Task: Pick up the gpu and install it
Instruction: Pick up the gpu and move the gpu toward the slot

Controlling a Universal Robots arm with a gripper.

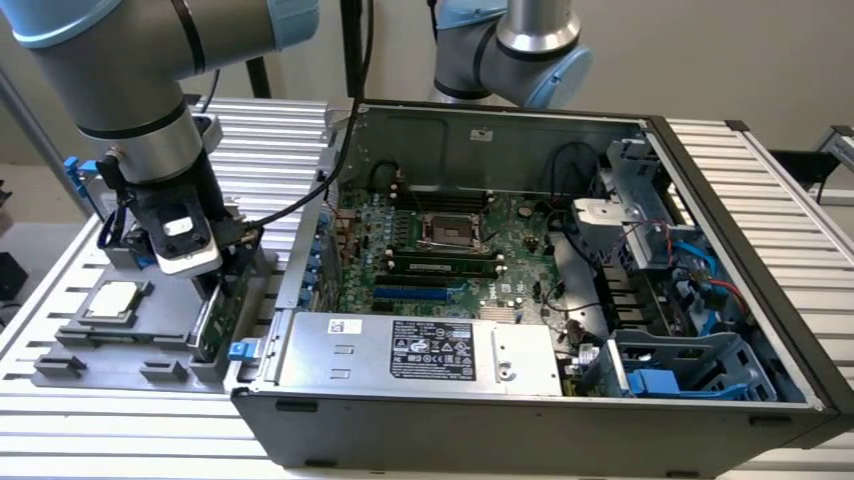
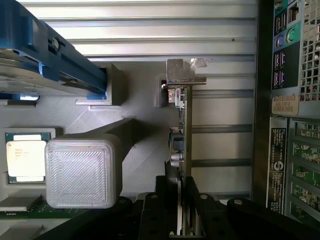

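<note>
Jaws are closed on the upper edge of the gpu (image 2: 182, 145), one on each face of the board, as the wrist view shows. The gpu (image 1: 210, 315) stands on its long edge in a slot of the gray holder (image 1: 80, 355). It lies on the exterior view's left, just beside the outer wall of the computer case (image 1: 534, 420). Its silver bracket (image 2: 181, 75) is at the end of the board away from the jaws.

Nearest in the scene is the ribbed metal table (image 1: 120, 440), which carries both the holder and the case. On the holder (image 2: 145, 130), a square processor chip (image 1: 114, 300) lies flat to the left of the gpu and apart from it. In the wrist view the same chip (image 2: 22, 157) sits beside a ribbed gray block (image 2: 82, 172). Farther back on the holder is a hard drive with blue rails (image 2: 45, 55), tilted in its own seat. The arm (image 1: 134, 100) comes down from above onto the gpu, with black cables running alongside it.

The case lies on its side with the side panel off. A silver power supply (image 1: 427, 350) fills its near edge, and a blue drive cage (image 1: 681, 370) occupies the near right corner. Beyond the power supply the green motherboard (image 1: 441, 240) lies flat, with a blue slot (image 1: 420, 293) near its front edge and the processor socket (image 1: 447, 232) farther back. Black and blue cables run along the right side of the case.
</note>
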